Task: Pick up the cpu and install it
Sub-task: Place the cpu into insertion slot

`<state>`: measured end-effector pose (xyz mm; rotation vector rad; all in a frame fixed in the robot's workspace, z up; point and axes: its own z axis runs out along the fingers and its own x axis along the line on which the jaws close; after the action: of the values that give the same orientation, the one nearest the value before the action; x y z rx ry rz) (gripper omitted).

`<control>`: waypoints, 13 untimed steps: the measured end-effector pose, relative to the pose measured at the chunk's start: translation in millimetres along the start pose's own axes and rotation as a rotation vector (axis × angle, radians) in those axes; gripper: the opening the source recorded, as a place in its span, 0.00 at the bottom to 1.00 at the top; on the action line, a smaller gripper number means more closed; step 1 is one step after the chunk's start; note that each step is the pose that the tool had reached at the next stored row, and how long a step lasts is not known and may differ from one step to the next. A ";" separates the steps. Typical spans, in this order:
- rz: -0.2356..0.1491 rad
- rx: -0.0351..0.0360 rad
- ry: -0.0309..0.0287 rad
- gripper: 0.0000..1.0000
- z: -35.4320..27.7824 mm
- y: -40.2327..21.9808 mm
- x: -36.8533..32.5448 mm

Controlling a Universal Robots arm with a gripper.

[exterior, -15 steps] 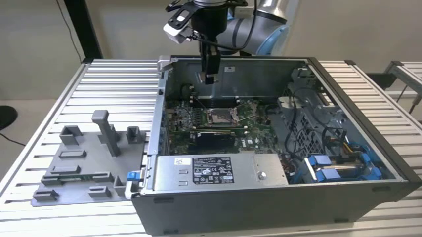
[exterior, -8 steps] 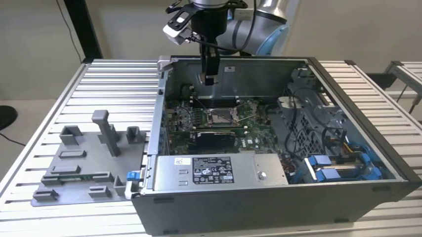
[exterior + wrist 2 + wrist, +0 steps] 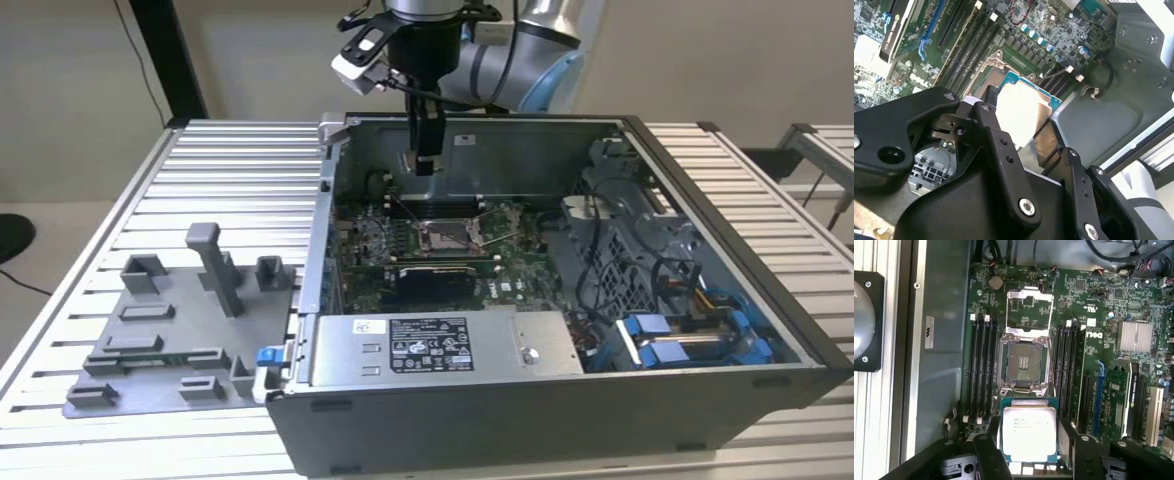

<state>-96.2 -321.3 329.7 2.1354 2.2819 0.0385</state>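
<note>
Silver-white metal is seen on the top of the cpu (image 3: 1029, 432), and a thin blue-green edge is seen round it. The cpu is held flat between the two black fingers (image 3: 985, 455) of the tool (image 3: 1030, 440). The tool is clamped on two opposite sides of the cpu. In both wrist views the cpu is held up in the air above the green board (image 3: 1104, 300), not lying on it. In the second wrist view the cpu (image 3: 1021, 112) is gripped by the tool (image 3: 1019, 122), with one finger (image 3: 999, 145) on each side.

The socket (image 3: 1021, 362) is found on the green board, just beside the held cpu in the first wrist view. Its metal lid (image 3: 1029, 305) is tipped open, and the square of tiny pins is bare. Dark memory slots (image 3: 981, 370) are lined up on both sides of the socket.

In the exterior view the tool (image 3: 424, 165) is hung down from the arm (image 3: 514, 55) into the open computer case (image 3: 534, 420), near the back wall of the case. The socket (image 3: 441, 237) is seen lower, in the middle of the board, apart from the tool. The case is set on a ribbed metal counter (image 3: 200, 160). A grey tray (image 3: 174, 335) with blocks and posts is laid on the counter at the exterior view's left, just beside the case.
</note>
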 end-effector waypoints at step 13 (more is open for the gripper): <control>0.000 -0.0114 -0.0008 0.00 1.6 2.6 -0.2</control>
<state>-93.6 -321.3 328.2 2.1296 2.2758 0.0506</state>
